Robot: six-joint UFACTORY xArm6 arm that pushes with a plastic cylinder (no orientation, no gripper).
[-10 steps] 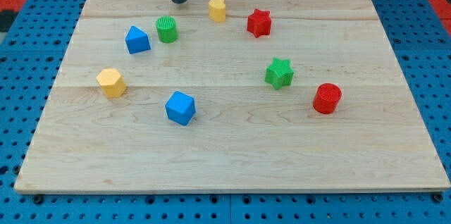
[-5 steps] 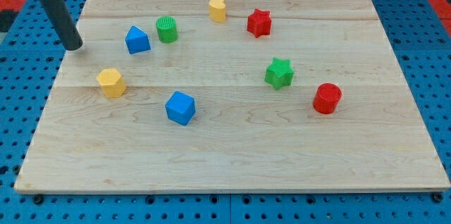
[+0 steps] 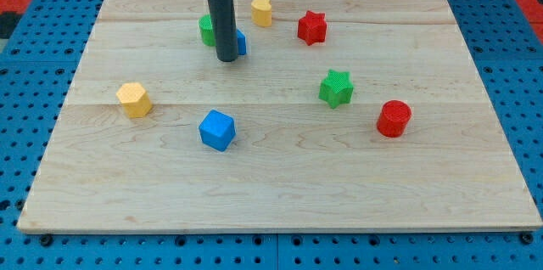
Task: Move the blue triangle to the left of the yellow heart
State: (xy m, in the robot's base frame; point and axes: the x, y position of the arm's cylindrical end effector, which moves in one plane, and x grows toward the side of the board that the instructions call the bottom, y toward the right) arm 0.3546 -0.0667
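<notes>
Near the view's top of the worktop (image 3: 475, 151), my tip (image 3: 226, 59) stands against the blue triangle (image 3: 241, 43), which shows only as a sliver on the rod's right side; the rod hides most of it. A green block (image 3: 205, 29) peeks out on the rod's left, close behind, contact not resolvable. The yellow heart (image 3: 262, 10) lies just up and right of the triangle, a narrow gap between them.

No gripper on this rig: nothing to open or close, pushing only.

Handling judgement: small, rigid, light block; should slide readily on smooth wood and rotate if pushed off-centre. Best contact looks like the middle of a flat face, not a corner. Triangle seems nearly at goal; a short nudge toward the view's top would seat it left of the heart.

Risk: dragging the green block along or bumping the heart.
</notes>
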